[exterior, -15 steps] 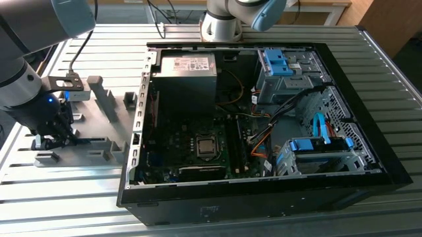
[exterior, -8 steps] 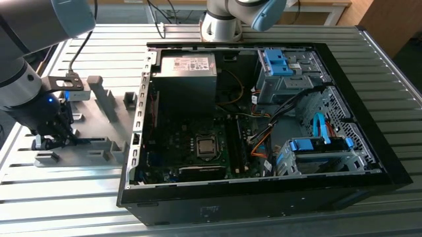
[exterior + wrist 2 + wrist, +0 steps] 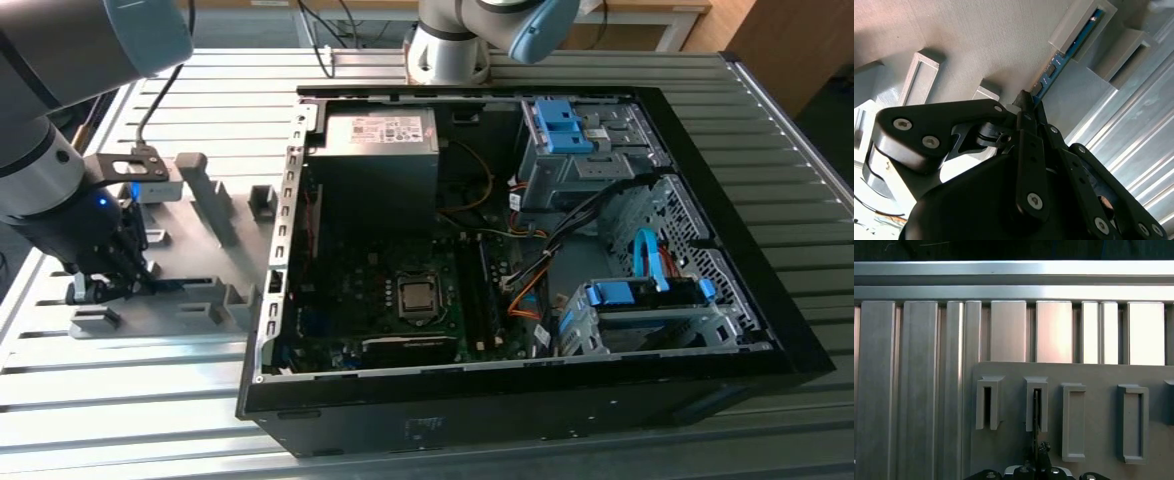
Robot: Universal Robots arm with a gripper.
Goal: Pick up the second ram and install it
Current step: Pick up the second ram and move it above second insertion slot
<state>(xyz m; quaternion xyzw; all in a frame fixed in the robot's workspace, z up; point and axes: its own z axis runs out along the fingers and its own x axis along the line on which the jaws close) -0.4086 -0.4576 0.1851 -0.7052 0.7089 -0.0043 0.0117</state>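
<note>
The second ram is clamped by the closed gripper, with its far end seated in a grey holder.

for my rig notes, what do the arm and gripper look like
The arm has silver-grey tubular links with pale blue joint caps, a blue light near the wrist and a black cable. The gripper is matte black, built of linked bars with silver screw heads.

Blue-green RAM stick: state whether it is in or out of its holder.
In. Second wrist view: the blue-green circuit-board stick sits with one end inside a grey slotted holder block.
</note>
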